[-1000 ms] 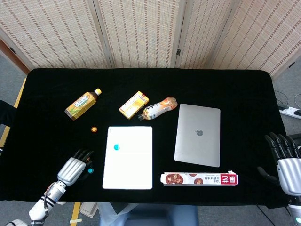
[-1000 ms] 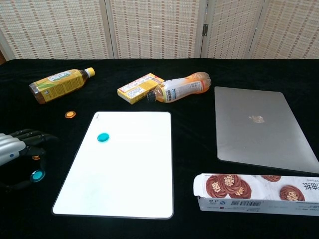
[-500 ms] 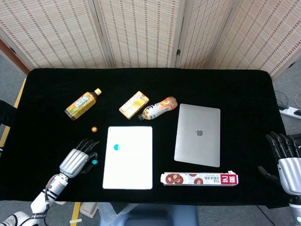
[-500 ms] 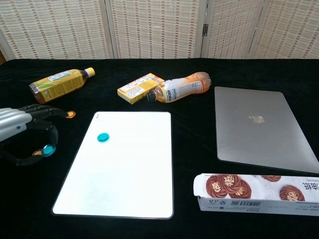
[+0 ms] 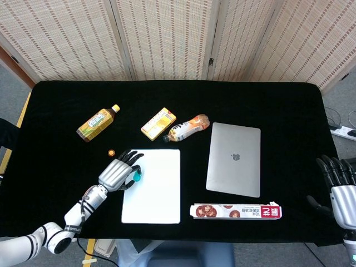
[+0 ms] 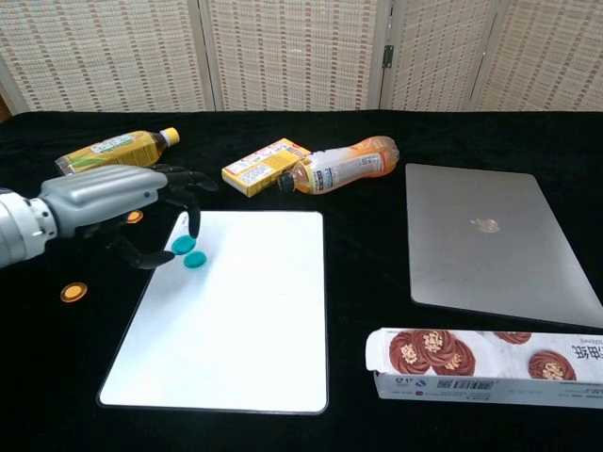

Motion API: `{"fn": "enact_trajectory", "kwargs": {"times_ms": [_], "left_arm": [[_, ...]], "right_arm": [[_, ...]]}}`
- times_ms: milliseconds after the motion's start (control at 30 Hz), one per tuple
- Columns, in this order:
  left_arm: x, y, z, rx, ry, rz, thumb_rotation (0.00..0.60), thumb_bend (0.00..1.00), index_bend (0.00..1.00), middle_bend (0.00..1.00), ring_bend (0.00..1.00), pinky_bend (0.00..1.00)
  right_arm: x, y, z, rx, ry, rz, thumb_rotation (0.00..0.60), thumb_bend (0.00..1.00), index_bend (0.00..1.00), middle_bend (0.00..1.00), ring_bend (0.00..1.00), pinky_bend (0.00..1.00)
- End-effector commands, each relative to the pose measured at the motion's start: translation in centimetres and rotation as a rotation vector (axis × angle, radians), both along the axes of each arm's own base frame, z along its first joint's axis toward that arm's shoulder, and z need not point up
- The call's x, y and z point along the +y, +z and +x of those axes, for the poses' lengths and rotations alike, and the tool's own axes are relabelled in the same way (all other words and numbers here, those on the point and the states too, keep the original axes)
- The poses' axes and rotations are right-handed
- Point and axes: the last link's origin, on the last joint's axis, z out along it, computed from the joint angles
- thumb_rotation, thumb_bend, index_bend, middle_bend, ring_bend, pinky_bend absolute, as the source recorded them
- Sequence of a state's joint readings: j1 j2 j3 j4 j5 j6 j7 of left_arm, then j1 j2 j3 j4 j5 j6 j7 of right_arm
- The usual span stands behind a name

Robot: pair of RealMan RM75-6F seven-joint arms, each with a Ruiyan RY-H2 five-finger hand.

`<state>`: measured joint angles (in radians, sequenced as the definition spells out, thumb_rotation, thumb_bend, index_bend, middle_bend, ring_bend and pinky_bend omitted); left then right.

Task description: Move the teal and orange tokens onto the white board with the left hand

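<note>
A teal token (image 6: 181, 245), pinched in the left hand (image 6: 113, 202), has been carried from the desk (image 6: 38, 377) to the board (image 6: 236, 320) edge beside the teal one (image 6: 195, 261) already there; two orange tokens (image 6: 73, 293) remain off-board

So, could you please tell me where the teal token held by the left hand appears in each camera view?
Head view: the held teal token is left of centre, at the white board's upper-left edge, partly hidden by the left hand.
Chest view: it sits at the fingertips over the board's upper-left corner, beside the teal token lying on the board.
Shared landmark: the white board.
</note>
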<state>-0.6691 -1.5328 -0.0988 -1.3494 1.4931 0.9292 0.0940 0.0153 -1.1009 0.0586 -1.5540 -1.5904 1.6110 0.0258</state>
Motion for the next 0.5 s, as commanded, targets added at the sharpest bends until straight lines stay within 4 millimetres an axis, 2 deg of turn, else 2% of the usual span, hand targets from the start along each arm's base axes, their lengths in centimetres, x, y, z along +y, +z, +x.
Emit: {"fn": "enact_trajectory", "kwargs": {"times_ms": [33,500], "left_arm": [[1.1,-1.1,1.2,-0.005,0.017,-0.011,0.6,0.45,0.49,0.12,0.0,0.0],[2.0,-4.4,3.9,0.029,0.019,-0.054,0.6,0.45,0.47,0.12,0.0,0.0]], "right_arm": [[0.0,0.0,-0.1,0.0,-0.003,0.001,0.587,0.21,0.01,0.08,0.04,0.0],[0.1,0.0,-0.3,0.003,-0.014,0.002,0.589,0.21,0.01,0.08,0.04,0.0]]}}
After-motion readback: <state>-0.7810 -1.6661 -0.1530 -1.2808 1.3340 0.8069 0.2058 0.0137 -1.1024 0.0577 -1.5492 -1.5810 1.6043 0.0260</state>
